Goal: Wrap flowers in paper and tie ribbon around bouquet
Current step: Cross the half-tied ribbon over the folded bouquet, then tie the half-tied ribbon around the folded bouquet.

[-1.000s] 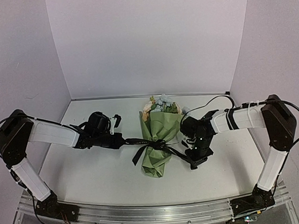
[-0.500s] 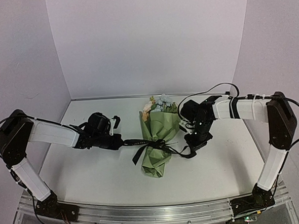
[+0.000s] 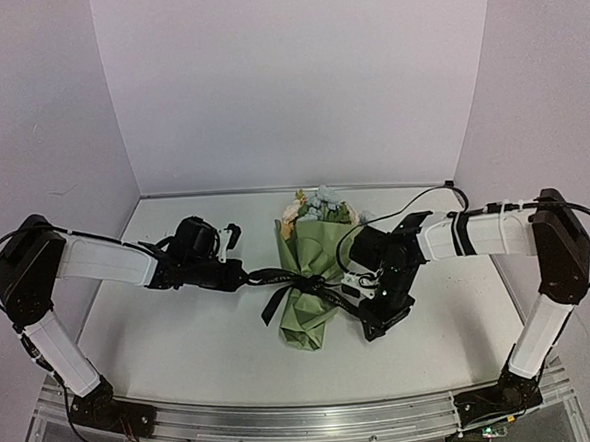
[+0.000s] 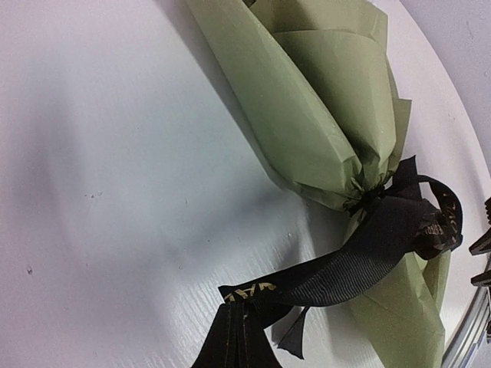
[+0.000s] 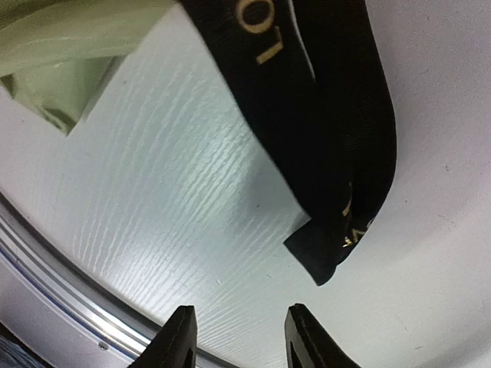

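- Lying on the white table (image 3: pixel 182 338), the green paper cone bouquet (image 3: pixel 314 280) points its cream and blue flowers (image 3: pixel 319 204) at the back wall.
- A thin black ribbon with small letters (image 3: pixel 278 278) is tied around its narrow middle.
- The left gripper (image 3: pixel 240 277) is squeezed tight on one ribbon loop.
- The right gripper (image 5: pixel 242 337) has its fingers apart and holds nothing. The other ribbon loop lies loose just in front of it.

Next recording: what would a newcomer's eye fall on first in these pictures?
The green bouquet lies mid-scene, blooms at its far end, with the black ribbon knotted round its waist. The left gripper has its jaws shut on one ribbon loop; the right gripper hangs open-jawed close to the other.
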`<state>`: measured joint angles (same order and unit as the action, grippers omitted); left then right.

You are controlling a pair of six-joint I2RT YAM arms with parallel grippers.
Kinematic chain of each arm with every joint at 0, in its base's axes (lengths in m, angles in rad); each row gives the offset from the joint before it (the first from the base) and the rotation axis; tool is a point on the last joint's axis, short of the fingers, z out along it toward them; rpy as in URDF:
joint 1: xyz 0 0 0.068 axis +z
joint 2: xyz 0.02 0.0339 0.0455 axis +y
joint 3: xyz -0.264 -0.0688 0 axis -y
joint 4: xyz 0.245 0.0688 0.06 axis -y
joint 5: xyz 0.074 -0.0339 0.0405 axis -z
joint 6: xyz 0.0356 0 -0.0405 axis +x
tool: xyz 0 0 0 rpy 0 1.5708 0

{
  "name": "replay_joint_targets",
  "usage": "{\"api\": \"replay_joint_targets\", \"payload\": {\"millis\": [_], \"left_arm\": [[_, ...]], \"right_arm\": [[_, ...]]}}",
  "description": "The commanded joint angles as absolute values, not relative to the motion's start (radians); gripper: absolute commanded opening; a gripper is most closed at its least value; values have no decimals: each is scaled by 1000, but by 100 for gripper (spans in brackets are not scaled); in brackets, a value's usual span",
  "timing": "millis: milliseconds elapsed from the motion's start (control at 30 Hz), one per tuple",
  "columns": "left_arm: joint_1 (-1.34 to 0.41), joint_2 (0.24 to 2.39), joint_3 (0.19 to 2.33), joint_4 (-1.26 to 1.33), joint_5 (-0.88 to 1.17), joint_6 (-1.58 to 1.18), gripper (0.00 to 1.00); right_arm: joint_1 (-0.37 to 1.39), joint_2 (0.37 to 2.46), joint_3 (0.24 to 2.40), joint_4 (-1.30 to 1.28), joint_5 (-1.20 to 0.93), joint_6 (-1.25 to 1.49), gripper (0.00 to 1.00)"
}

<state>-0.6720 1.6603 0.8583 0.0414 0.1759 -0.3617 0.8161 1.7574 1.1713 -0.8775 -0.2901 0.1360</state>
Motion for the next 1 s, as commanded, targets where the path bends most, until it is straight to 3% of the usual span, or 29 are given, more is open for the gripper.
{"api": "replay_joint_targets", "payload": {"millis": [0, 100, 233, 767, 833, 967], "left_arm": [[-666, 1673, 915, 35, 204, -334, 0], [-666, 1675, 929, 32, 216, -323, 0], [-666, 1690, 956, 17, 233, -293, 0], [-666, 1734, 1043, -50, 281, -239, 0], [-666, 1742, 1054, -52, 287, -238, 0], [-666, 1753, 1075, -60, 298, -235, 0]], "right_arm": [[814, 1641, 1180, -829, -280, 127, 51], [804, 1655, 1231, -807, -218, 93, 63], [771, 1756, 1325, -750, -221, 96, 64], [765, 1913, 1388, -541, -218, 109, 45], [764, 1921, 1394, -541, -214, 110, 40], [764, 1938, 1412, -540, -233, 119, 21]]}}
